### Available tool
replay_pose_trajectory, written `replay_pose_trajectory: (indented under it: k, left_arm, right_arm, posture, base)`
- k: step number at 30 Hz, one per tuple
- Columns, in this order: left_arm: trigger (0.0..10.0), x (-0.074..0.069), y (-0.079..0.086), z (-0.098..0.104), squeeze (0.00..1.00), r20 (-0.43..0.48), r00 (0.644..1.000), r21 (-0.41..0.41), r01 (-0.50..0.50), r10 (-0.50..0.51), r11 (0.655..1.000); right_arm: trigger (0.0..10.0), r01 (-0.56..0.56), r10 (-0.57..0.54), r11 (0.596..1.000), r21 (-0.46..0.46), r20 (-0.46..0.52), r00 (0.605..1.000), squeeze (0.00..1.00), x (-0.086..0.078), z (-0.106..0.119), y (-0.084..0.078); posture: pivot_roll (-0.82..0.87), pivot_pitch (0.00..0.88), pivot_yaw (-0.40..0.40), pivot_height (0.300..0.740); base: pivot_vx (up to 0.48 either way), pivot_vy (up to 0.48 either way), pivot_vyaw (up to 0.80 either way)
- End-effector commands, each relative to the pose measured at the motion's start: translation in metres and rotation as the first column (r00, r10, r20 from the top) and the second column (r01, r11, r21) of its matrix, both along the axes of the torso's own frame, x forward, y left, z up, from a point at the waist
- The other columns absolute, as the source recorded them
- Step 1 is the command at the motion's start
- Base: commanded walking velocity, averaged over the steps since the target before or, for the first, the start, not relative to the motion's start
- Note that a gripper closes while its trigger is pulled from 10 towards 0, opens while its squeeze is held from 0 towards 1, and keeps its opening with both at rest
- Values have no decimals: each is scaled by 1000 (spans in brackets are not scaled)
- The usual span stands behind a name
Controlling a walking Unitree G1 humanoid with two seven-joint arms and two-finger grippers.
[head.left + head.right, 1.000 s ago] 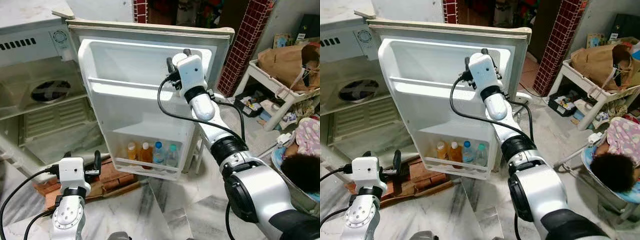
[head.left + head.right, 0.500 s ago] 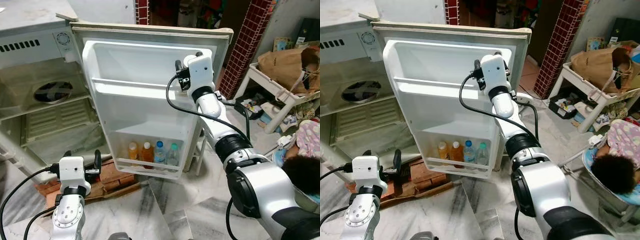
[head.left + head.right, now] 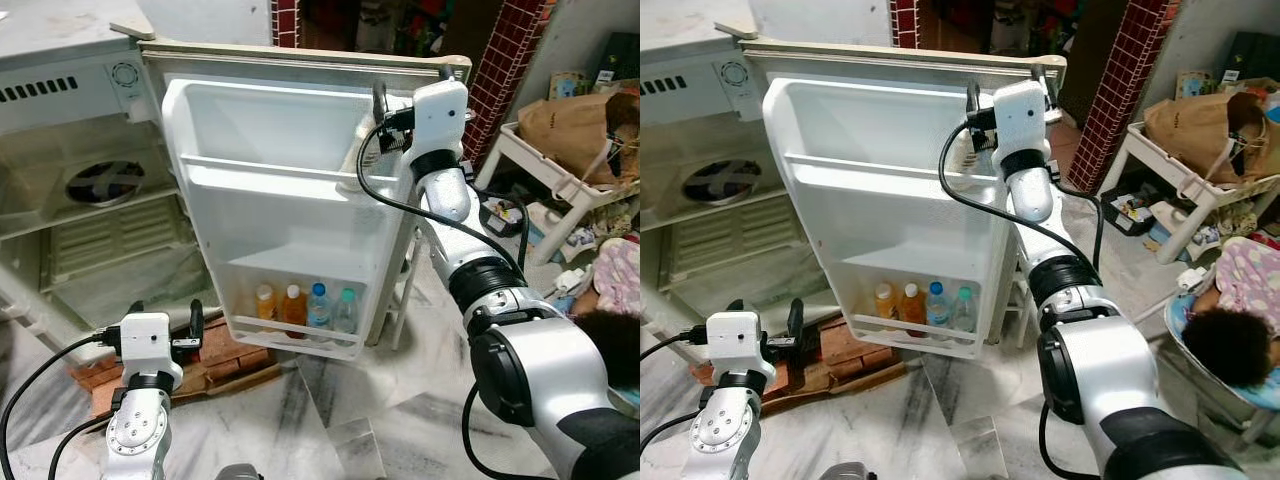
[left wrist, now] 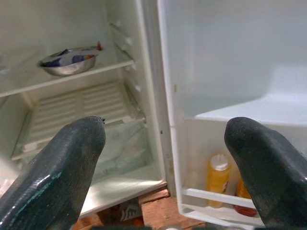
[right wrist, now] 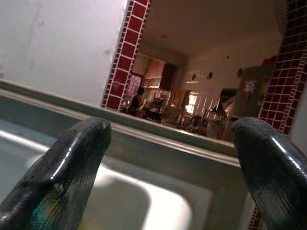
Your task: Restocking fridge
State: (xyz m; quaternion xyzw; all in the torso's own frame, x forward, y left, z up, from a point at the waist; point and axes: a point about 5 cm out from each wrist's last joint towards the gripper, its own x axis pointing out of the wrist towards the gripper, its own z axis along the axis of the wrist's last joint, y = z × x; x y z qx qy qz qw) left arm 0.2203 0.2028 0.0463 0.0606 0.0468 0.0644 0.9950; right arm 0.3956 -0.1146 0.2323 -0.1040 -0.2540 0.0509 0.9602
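Right pincer [image 5: 168,158] gapes empty at the fridge door's [image 3: 280,230] top far corner; left pincer [image 4: 168,158], equally wide, faces a steel bowl [image 4: 68,60] inside.

Red brick-tiled pillar [image 3: 497,80] behind, at right. White plastic rack [image 3: 548,190] near it, brown paper bag [image 3: 572,125] on top, clutter on lower shelf. Person's dark hair [image 3: 1222,345] at lower right, pink patterned cloth [image 3: 1246,272] just beside. Bricks and wood pieces [image 3: 215,358] on floor. Marble floor tiles [image 3: 330,420] in foreground.
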Motion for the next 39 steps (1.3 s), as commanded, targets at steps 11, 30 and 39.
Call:
replay_pose_trajectory:
  k: [11, 30, 39]
  left_arm:
    - [10000, 1, -1, -1, 0, -6, 1000, -1, -6, 6, 1000]
    - [10000, -2, -3, -1, 0, -8, 1000, -4, 24, -24, 1000]
    - [10000, 0, -2, -1, 0, -9, 1000, 4, 24, -24, 1000]
  right_arm:
    - [10000, -5, 6, 1000, -8, 58, 998, 1000, -6, 3, -17]
    - [10000, -14, 25, 998, 65, -166, 986, 1000, -58, -87, -38]
    - [10000, -251, 287, 956, 149, -330, 899, 0, -81, -117, -18]
  posture:
    - [99, 9, -32, 735]
    - [84, 7, -19, 735]
    - [79, 3, -18, 735]
  base:
    - [0, 0, 0]
    - [0, -15, 0]
    - [0, -414, 0]
